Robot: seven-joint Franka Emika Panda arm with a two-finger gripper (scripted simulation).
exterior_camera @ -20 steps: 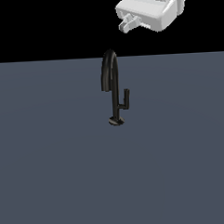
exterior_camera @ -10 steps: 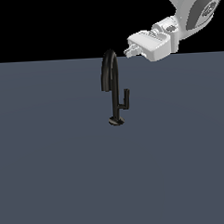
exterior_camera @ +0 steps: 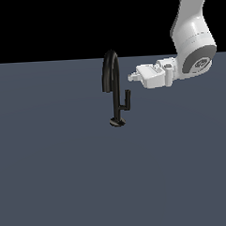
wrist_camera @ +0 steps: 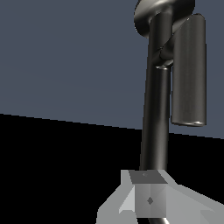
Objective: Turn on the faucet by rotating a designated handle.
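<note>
A flat, plain slate-grey floor [exterior_camera: 57, 174] fills the lower part of the exterior view, meeting a plain black backdrop [exterior_camera: 44, 24] along a straight level line above it.

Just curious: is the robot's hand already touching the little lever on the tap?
No, the hand hangs apart from the handle.
</note>
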